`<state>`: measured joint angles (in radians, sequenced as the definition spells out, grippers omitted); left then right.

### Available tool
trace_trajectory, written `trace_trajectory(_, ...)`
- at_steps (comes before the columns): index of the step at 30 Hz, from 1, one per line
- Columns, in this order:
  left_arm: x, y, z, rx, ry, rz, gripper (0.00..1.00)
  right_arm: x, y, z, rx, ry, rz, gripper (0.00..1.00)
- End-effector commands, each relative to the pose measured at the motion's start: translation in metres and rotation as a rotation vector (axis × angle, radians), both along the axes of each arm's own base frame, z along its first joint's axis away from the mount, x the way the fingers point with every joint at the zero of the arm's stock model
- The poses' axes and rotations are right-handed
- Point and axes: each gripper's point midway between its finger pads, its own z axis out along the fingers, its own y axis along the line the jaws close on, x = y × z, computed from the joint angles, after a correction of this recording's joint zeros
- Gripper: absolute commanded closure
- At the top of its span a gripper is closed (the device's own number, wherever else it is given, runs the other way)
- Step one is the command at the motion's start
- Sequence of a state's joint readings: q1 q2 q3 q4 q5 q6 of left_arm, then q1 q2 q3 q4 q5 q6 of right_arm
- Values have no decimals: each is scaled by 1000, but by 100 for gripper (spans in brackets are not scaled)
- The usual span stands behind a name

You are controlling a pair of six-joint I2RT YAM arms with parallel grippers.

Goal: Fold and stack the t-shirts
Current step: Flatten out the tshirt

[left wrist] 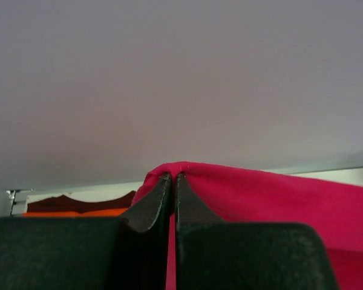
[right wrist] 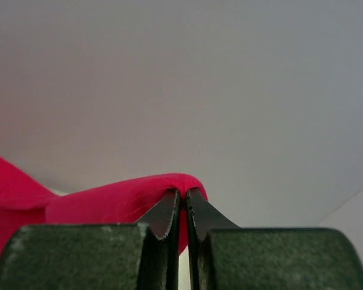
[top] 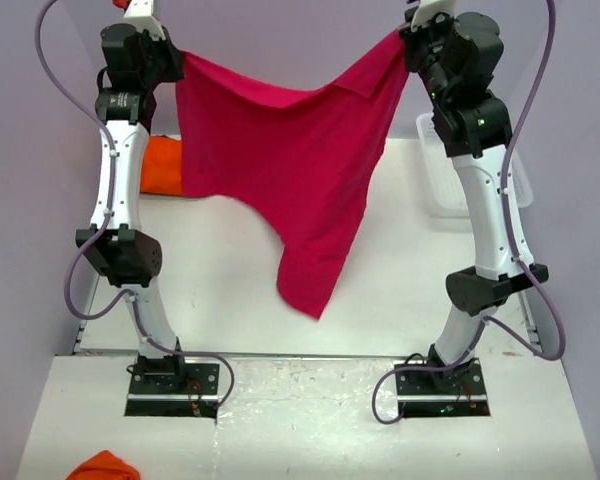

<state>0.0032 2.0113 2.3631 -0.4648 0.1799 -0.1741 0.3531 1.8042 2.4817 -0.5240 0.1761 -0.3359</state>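
Observation:
The crimson-pink t-shirt hangs spread in the air between both raised arms, its lowest corner dangling over the table's middle. My left gripper is shut on its upper left corner; in the left wrist view the cloth wraps over the closed gripper. My right gripper is shut on the upper right corner, and the cloth drapes left from the pinched gripper. The orange t-shirt with its dark maroon edge lies on the table at the far left, partly behind the left arm.
A white lattice basket stands at the table's right, behind the right arm. An orange cloth lump lies on the near shelf at the bottom left. The two arm bases sit at the near edge.

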Motion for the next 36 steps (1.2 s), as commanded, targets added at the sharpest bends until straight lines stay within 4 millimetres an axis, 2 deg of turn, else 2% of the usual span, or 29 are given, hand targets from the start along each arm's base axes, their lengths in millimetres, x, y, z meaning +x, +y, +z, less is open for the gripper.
trace_trajectory(1,-24,6,97,-25,-268,-25,100,-49,-19,82,85,-219,19,100)
trace_trajectory(5,-40,1,115,-28,-302,-49,100,-68,-27,98,97,-260,14,100)
trace_trajectory(8,-51,2,120,-27,-301,-45,100,-81,-31,101,104,-258,14,100)
trace_trajectory(10,-72,2,134,-28,-322,-36,100,-105,-35,109,125,-268,33,100)
trace_trajectory(11,-74,3,124,-28,-293,-32,100,-108,-34,104,125,-252,35,100)
trace_trajectory(12,-93,3,139,-25,-319,-30,100,-115,-35,102,116,-245,33,100)
trace_trajectory(13,-96,2,127,-28,-289,-31,100,-139,-39,112,127,-273,32,100)
trace_trajectory(14,-118,1,143,-28,-320,-36,100,-139,-36,103,112,-259,28,100)
trace_trajectory(15,-127,0,143,-28,-317,-40,100,-149,-38,105,92,-274,20,100)
trace_trajectory(16,-145,-2,146,-28,-316,-46,100,-172,-40,110,108,-292,25,100)
trace_trajectory(18,-164,-3,149,-37,-312,-45,100,-194,-44,117,117,-309,28,100)
trace_trajectory(19,-175,-3,152,-42,-322,-47,100,-214,-46,123,142,-324,48,100)
trace_trajectory(20,-197,-7,159,-45,-341,-62,100,-223,-48,125,149,-328,54,100)
trace_trajectory(21,-204,-9,156,-48,-342,-76,100,-241,-53,131,167,-344,59,100)
trace_trajectory(23,-236,-11,175,-50,-398,-82,100,-253,-57,134,178,-352,63,100)
trace_trajectory(25,-248,-12,182,-49,-409,-84,100,-263,-59,138,176,-366,69,100)
trace_trajectory(26,-254,-13,193,-49,-432,-89,100,-267,-66,141,177,-380,57,100)
trace_trajectory(28,-259,-15,208,-48,-460,-102,100,-268,-67,144,175,-393,45,100)
trace_trajectory(29,-241,-15,201,-55,-427,-105,100,-263,-64,146,171,-398,36,100)
trace_trajectory(31,-228,-15,204,-59,-419,-107,100,-256,-59,146,145,-401,19,100)
trace_trajectory(32,-206,-14,191,-64,-378,-104,100,-248,-50,144,131,-395,21,100)
trace_trajectory(33,-197,-14,187,-65,-367,-102,100,-245,-45,145,124,-398,28,100)
trace_trajectory(34,-177,-12,175,-67,-338,-95,100,-241,-47,148,122,-406,13,100)
trace_trajectory(35,-168,-12,168,-67,-326,-96,100,-229,-35,146,111,-398,22,100)
trace_trajectory(36,-158,-11,163,-66,-316,-92,100,-222,-32,146,108,-398,20,100)
